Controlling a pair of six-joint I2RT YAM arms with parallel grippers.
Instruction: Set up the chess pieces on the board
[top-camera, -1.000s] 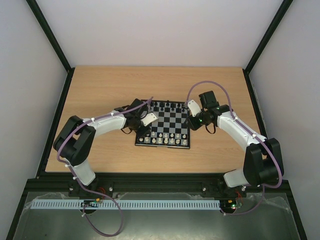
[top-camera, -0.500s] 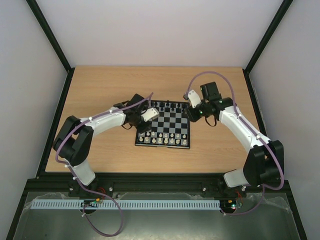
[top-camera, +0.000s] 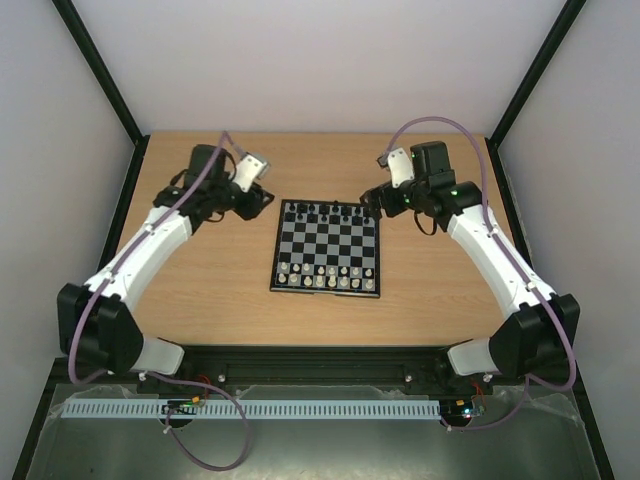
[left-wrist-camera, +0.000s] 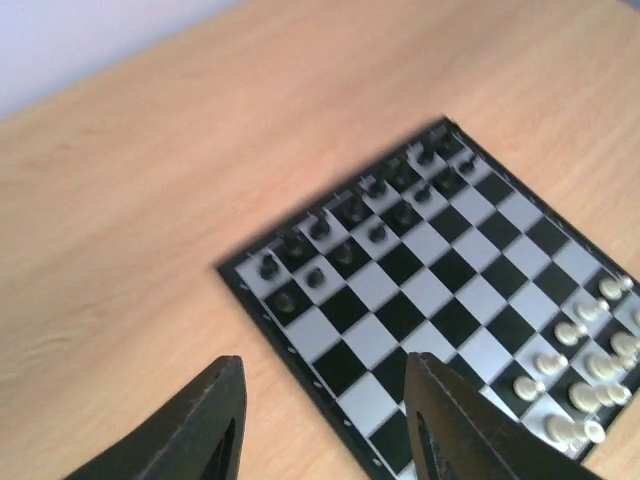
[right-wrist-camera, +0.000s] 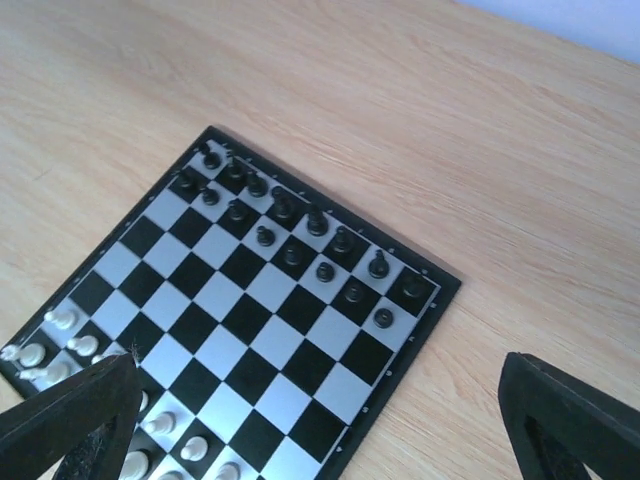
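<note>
The board (top-camera: 327, 245) lies in the middle of the table. Black chess pieces (top-camera: 325, 211) fill its two far rows and cream-white chess pieces (top-camera: 322, 276) its two near rows. My left gripper (top-camera: 264, 198) hovers off the board's far left corner, open and holding nothing. In the left wrist view its dark fingers (left-wrist-camera: 205, 425) frame the board's edge (left-wrist-camera: 300, 345), with black pieces (left-wrist-camera: 350, 215) and white pieces (left-wrist-camera: 580, 370) beyond. My right gripper (top-camera: 372, 199) hangs over the far right corner, wide open and empty. The right wrist view shows the board (right-wrist-camera: 230, 300) and black pieces (right-wrist-camera: 290, 235) below.
Bare wooden tabletop (top-camera: 200, 290) surrounds the board on all sides. Black frame posts (top-camera: 110, 90) and pale walls close in the table at the left, right and back. A purple cable (top-camera: 440, 125) loops above the right arm.
The left arm has drawn back from the board. The left gripper moved up and left off the board's edge and opened. The right gripper rose toward the far right corner and opened wide.
</note>
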